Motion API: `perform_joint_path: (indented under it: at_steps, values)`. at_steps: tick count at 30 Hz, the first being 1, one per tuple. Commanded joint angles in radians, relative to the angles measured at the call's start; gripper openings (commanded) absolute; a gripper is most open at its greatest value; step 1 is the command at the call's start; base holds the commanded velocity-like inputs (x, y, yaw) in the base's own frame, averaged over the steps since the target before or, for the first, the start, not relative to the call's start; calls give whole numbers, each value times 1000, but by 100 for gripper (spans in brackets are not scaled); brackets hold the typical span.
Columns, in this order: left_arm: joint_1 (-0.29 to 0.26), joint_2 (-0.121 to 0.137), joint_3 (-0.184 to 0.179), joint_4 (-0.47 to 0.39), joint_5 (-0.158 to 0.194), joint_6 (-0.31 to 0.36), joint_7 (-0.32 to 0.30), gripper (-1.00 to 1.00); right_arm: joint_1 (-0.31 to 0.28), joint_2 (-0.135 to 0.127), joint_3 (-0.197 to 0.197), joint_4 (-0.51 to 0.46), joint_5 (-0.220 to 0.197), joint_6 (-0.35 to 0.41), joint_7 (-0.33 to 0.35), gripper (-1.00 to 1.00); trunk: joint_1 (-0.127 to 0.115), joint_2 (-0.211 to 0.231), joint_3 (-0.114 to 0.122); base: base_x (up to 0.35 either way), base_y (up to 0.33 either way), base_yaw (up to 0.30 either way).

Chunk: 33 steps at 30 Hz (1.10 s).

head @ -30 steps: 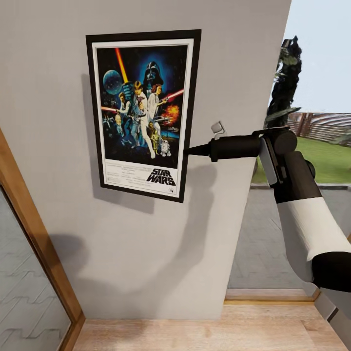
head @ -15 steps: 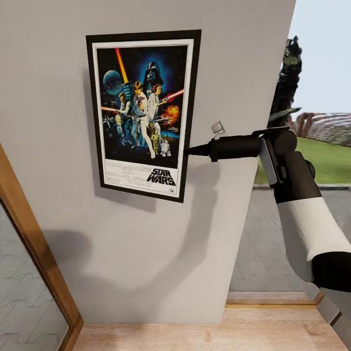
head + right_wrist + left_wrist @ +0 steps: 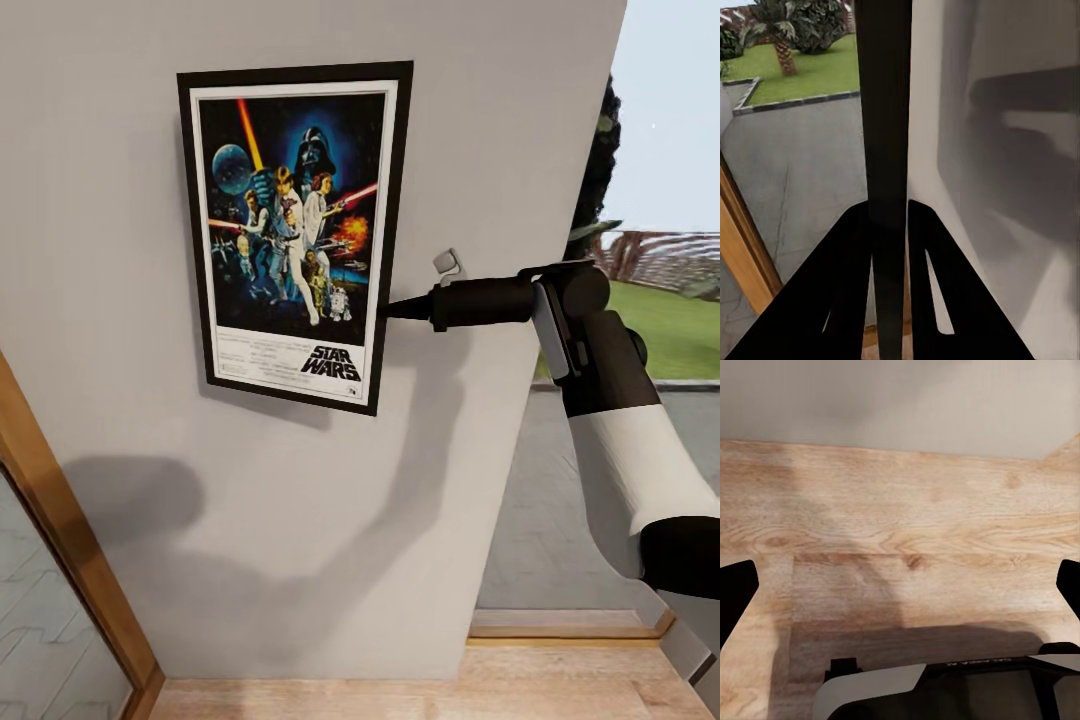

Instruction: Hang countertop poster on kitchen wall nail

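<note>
The poster [image 3: 290, 230] stands upright in front of a plain grey wall [image 3: 300, 520], with its black frame, white border and Star Wars logo strip facing me. My right gripper [image 3: 385, 308] is shut on the poster's right edge, low on the frame, with the arm reaching in from the right. In the right wrist view the frame edge [image 3: 886, 112] runs as a dark bar between the two black fingers [image 3: 847, 270] of the right gripper [image 3: 889, 210]. My left gripper [image 3: 900, 589] hangs open over wooden floor. The kitchen countertop is out of view.
A wooden door frame [image 3: 60, 520] with a glass pane [image 3: 40, 650] slants up at the left. Wooden floor [image 3: 400, 695] lies below the wall. Right of the wall's edge a glazed opening shows paving [image 3: 570, 500] and lawn [image 3: 680, 320] outside.
The view has shifted: the wall's right edge slid right and the door frame slid down-left. The poster and right arm keep their place in the picture, and the grip is unchanged.
</note>
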Motion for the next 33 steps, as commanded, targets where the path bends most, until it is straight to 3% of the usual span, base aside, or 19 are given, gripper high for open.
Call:
perform_joint_path:
  at_steps: [1, 10, 17, 33]
  values:
    - [0, 0, 2, -1, 9, 2, -7, 100, -1, -1, 2, 0, -10, 11, 0, -100, 1, -1, -1, 11, 0, 0]
    - [0, 0, 2, -1, 9, 2, -7, 100, -1, -1, 2, 0, -10, 11, 0, -100, 1, -1, -1, 7, 0, 0]
    - [0, 0, 2, -1, 9, 2, -7, 100, -1, -1, 2, 0, -10, 11, 0, -100, 1, -1, -1, 236, 0, 0]
    - [0, 0, 2, -1, 9, 2, -7, 100, -1, -1, 2, 2, -10, 11, 0, -100, 1, -1, -1, 2, 0, 0]
